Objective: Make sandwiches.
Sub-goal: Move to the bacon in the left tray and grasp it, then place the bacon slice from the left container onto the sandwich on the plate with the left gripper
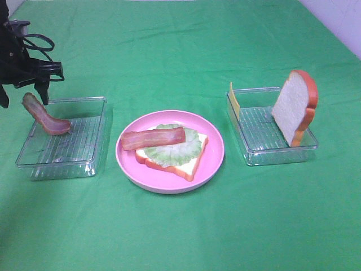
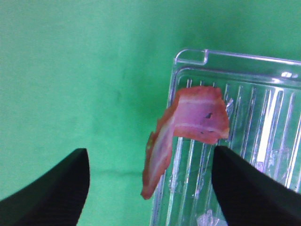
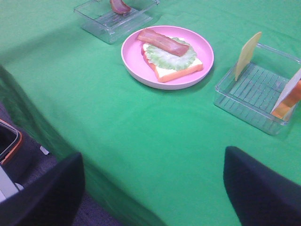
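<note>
A: Where is the sandwich (image 1: 169, 148) found, and how are the jaws set?

B: It is seen half-built on the plate (image 1: 217, 155), well apart from both grippers: a bottom slice (image 1: 189, 166), lettuce (image 1: 186, 144) and 1 laid strip (image 1: 152, 138). The left gripper (image 2: 149, 151) is spread wide and nothing is gripped. The loose strip (image 2: 200, 115) is framed between its jaws, beyond the tips, untouched. The right gripper (image 3: 154, 155) is opened fully over bare cloth (image 3: 155, 122), with the plate far ahead of its tips.

A: How is the loose strip expected to handle?

B: It is judged light and rubbery. It is leant across the tray rim with 1 end raised toward the left jaws. That raised end is best pinched across its width, since the flat end is backed by the ribbed floor. Some slip on its smooth face is to be expected.

A: And the other parts?

B: The top slice (image 1: 294, 107) is judged stiff and light, and is best taken by its upper crust. The cheese (image 1: 234, 101) is thin and may flex.

A: What is held in the containers?

B: In the left tray (image 1: 84, 166), only the loose strip. In the right tray (image 1: 254, 158), 2 pieces: the cheese is propped in a corner and the top slice is leant upright against 1 side wall.
</note>
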